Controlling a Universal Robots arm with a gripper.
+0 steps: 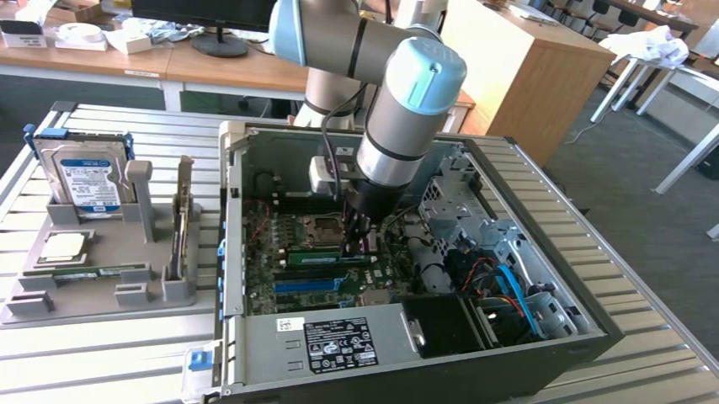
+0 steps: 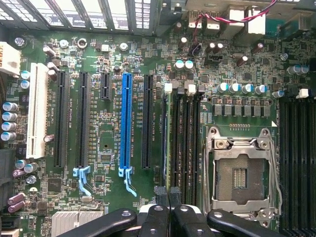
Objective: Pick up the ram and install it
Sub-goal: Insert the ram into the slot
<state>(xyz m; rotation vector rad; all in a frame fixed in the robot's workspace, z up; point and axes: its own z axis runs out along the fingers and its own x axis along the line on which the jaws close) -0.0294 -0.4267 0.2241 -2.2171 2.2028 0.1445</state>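
Gripper [image 1: 359, 244] [image 2: 168, 191] down inside open PC case [image 1: 450, 379], fingers pressed together. Ram [image 1: 326, 258] [image 2: 170, 143] stands on edge in memory slot, running toward 8 o'clock from gripper in exterior view. Fingertips sit at its top edge; pinching or only touching, cannot tell. Hard drive [image 1: 90, 181] with blue label in tray [image 1: 101, 295] at 9 o'clock of case. Black power supply label [image 1: 340, 343] at 6 o'clock. Print on both unreadable.

From well back, the exterior view looks down at an angle into the open computer case [image 1: 472, 379]. The wrist view peers straight down past the gripper [image 2: 168, 193], close over the motherboard [image 2: 106, 133], which both share.
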